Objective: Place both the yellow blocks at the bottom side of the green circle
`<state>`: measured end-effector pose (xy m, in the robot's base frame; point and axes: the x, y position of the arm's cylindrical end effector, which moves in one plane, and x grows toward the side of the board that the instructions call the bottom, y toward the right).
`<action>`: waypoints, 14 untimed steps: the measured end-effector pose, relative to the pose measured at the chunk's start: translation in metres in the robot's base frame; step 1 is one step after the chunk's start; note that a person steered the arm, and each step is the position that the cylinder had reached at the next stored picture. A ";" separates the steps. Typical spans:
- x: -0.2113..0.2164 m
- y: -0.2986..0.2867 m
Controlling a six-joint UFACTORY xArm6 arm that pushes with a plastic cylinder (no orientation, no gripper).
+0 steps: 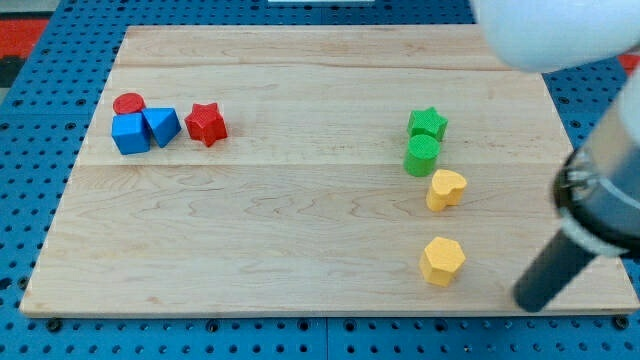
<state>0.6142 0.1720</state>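
Robot lab – blue pegboard (perforated), wooden board

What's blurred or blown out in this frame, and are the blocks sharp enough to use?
Camera view: the pale arm body at the view's top right is out of focus and nearly blown out; the dark rod is soft too, my tip right of the yellow hexagon block. The blocks are sharp, including the green circle and yellow heart block. Lighting is even, shadows short and soft, no glare on the wooden board.

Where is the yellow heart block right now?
The yellow heart sits on the view's right, just below and right of the green circle, with the yellow hexagon further down.
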 end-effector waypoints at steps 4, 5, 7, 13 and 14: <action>-0.069 -0.010; -0.081 0.020; -0.116 -0.010; -0.341 -0.122; -0.347 -0.209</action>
<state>0.2669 -0.0370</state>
